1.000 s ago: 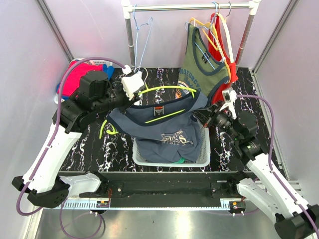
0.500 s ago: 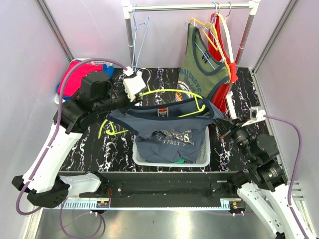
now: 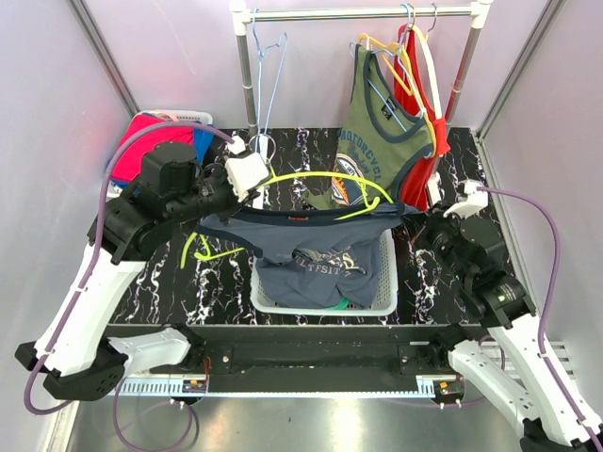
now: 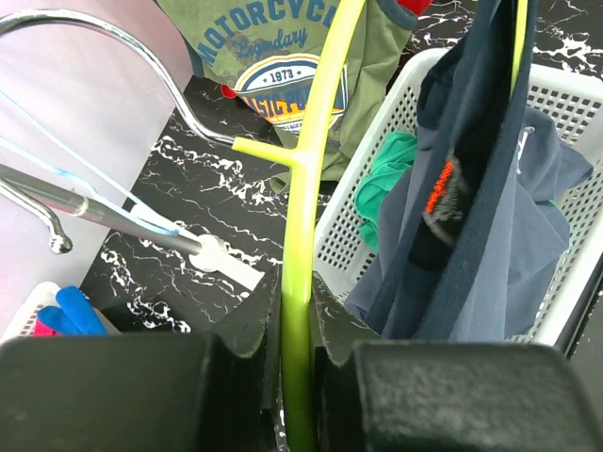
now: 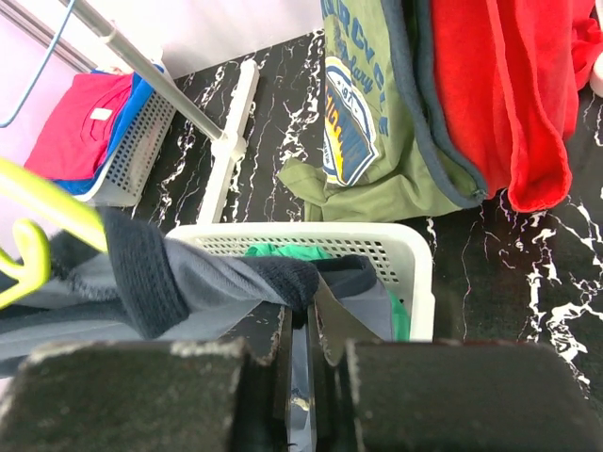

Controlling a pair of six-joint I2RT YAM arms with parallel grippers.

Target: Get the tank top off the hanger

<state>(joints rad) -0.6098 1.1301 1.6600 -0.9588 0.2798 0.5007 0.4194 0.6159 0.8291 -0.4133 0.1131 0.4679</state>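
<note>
A yellow-green hanger (image 3: 320, 177) is clamped in my left gripper (image 3: 262, 184), which is shut on its bar; the bar runs between the fingers in the left wrist view (image 4: 298, 311). The navy tank top (image 3: 306, 247) hangs below the hanger over the white basket (image 3: 387, 282) and is pulled taut to the right. My right gripper (image 3: 421, 226) is shut on the tank top's dark strap (image 5: 301, 275). The hanger's right tip is covered by the tank top's strap. In the left wrist view the tank top (image 4: 471, 207) hangs beside the bar.
A clothes rail (image 3: 363, 13) at the back holds an olive tank top (image 3: 377, 132), a red garment (image 3: 419, 113) and an empty blue wire hanger (image 3: 268, 66). A basket of pink and blue clothes (image 3: 151, 137) stands back left. Green cloth (image 5: 283, 250) lies in the white basket.
My right gripper has swung out to the right, pulling the tank top's strap with it. The cloth has stretched flatter. The left arm held its height.
</note>
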